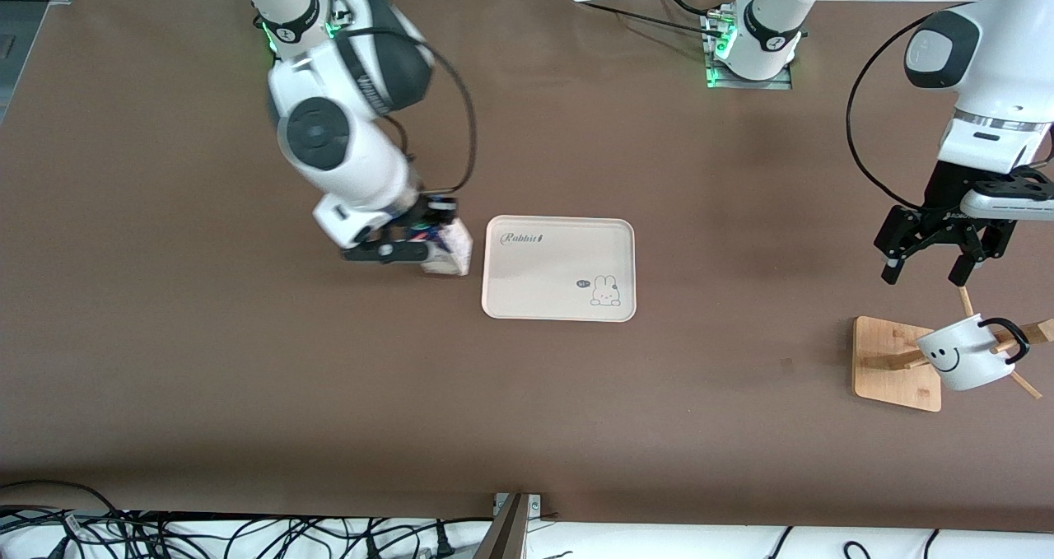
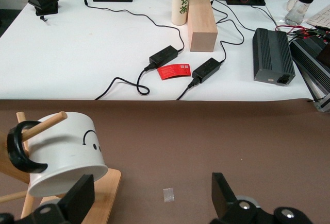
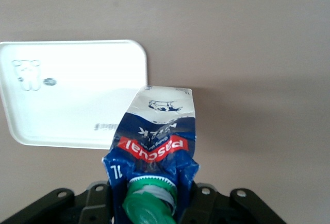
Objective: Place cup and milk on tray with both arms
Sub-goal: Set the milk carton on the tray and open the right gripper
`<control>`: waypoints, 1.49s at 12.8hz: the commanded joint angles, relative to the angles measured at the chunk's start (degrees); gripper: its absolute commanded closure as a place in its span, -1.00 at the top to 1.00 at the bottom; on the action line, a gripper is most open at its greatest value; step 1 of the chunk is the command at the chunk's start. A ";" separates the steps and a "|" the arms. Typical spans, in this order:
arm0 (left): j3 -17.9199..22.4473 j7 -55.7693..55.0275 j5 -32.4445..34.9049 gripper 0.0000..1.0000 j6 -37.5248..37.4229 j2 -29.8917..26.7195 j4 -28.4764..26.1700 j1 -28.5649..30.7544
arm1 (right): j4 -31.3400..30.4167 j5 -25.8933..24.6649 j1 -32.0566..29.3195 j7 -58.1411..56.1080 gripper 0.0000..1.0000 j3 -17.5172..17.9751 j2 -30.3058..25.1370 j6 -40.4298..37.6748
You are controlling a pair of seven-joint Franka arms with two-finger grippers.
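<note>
The cream tray (image 1: 543,291) lies in the middle of the table and also shows in the right wrist view (image 3: 77,69). My right gripper (image 1: 412,250) is shut on the top of the blue and white milk carton (image 1: 451,248), beside the tray's edge toward the right arm's end; its green cap (image 3: 149,203) sits between the jaws. The white smiley cup (image 1: 963,353) hangs by its handle on a peg of the wooden rack (image 1: 893,365). My left gripper (image 1: 935,267) is open in the air above the rack, with the cup (image 2: 62,149) close by one finger (image 2: 77,198).
The rack's pegs (image 1: 1025,333) stick out around the cup near the left arm's end of the table. A small pale tape scrap (image 2: 168,195) lies on the brown table between my left fingers. Cables run along the front edge.
</note>
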 commanded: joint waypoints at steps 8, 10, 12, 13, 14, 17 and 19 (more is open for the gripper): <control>-0.40 0.69 -0.72 1.00 16.14 1.51 -8.72 1.29 | 5.32 -4.46 9.76 9.87 -0.14 -0.31 10.51 8.28; -0.40 0.69 -0.72 1.00 22.43 2.82 -11.26 1.38 | 5.32 -5.07 9.77 9.78 -0.02 -0.32 11.04 8.81; -0.40 0.69 -0.64 1.00 30.36 5.19 -13.73 1.38 | 5.32 -5.16 9.68 9.78 0.99 -0.40 11.04 8.81; -0.40 0.69 -0.64 1.00 30.38 5.29 -13.74 1.55 | 5.41 -4.99 9.59 9.61 1.00 -0.49 10.69 8.64; -0.40 0.69 -0.64 1.00 30.81 5.47 -13.82 1.56 | 5.49 -4.90 9.33 9.52 1.00 -0.58 10.25 8.20; -0.40 0.60 -0.64 1.00 34.33 8.27 -13.74 1.73 | 5.67 -4.64 8.98 8.91 1.00 -2.77 6.04 5.14; -0.40 0.34 -0.55 1.00 34.33 9.24 -13.39 1.73 | 9.16 -4.55 8.19 7.86 1.00 -6.45 3.06 0.22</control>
